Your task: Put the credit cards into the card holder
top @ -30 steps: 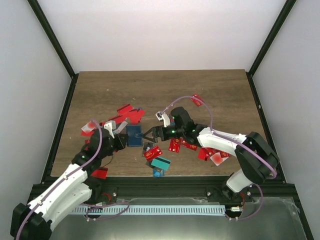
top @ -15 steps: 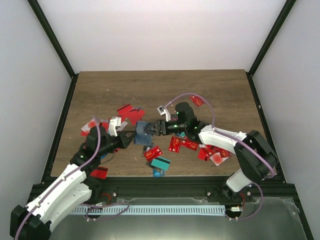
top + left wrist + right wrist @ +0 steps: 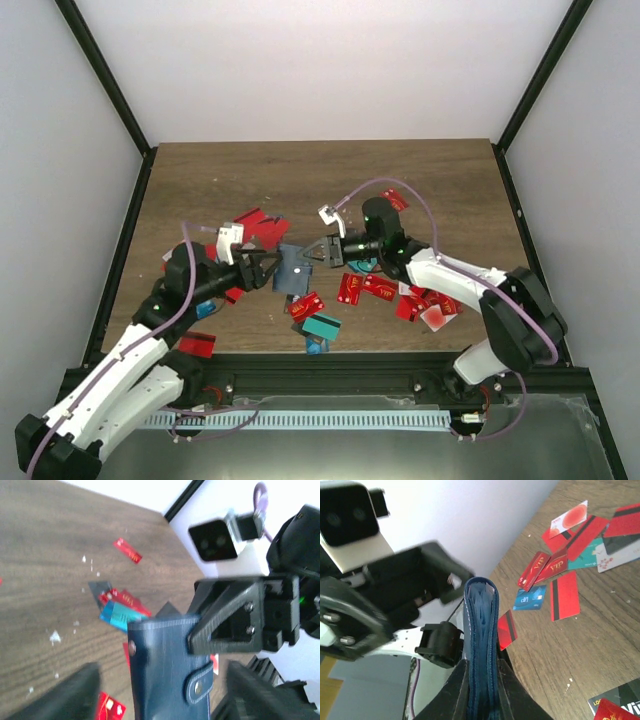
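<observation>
The navy card holder hangs above the table between both arms, snap tab shut. My right gripper is shut on its right edge; in the right wrist view the card holder stands edge-on, pinched between my right gripper fingers. My left gripper stands open just left of the holder, its blurred fingers wide on both sides of the card holder without touching it. Credit cards lie scattered: red ones to the right, red ones behind, a teal one near the front.
More red cards lie under my right forearm, others sit by the left arm near the front edge. Red, blue and teal cards lie in the upper right of the right wrist view. A black frame borders the table.
My right gripper has closed on the card holder. My left gripper has opened, let go of it and risen. The holder rose and shifted right.
</observation>
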Controlling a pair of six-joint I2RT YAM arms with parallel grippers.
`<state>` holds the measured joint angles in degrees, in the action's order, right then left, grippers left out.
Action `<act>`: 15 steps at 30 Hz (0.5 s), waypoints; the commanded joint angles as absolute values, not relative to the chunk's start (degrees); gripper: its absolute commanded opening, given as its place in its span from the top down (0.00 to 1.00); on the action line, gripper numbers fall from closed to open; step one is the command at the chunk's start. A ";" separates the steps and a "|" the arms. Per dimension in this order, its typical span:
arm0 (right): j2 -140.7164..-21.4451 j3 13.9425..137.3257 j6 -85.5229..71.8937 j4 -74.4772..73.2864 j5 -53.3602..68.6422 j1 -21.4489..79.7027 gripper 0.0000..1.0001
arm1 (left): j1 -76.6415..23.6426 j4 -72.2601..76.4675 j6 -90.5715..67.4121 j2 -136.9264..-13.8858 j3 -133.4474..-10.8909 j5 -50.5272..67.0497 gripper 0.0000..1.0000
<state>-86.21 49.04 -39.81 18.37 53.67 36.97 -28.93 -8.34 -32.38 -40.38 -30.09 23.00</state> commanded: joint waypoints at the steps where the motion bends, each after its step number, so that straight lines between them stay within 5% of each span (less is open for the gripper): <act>1: -81.23 52.10 -32.53 13.92 56.67 36.47 0.99 | -29.11 -9.49 -25.93 -37.42 -33.44 19.96 0.00; 7: -76.65 51.86 -26.64 9.46 60.05 35.73 0.99 | -28.83 0.81 -34.72 -27.18 -23.93 20.47 0.00; 15: -74.73 54.04 -20.91 4.14 66.74 35.73 0.99 | -28.92 7.90 -35.73 -31.94 -22.27 41.39 0.08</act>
<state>-76.09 49.67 -25.74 8.32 61.56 36.07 -28.91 -0.49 -33.85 -31.73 -24.80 30.00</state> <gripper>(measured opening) 0.111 0.947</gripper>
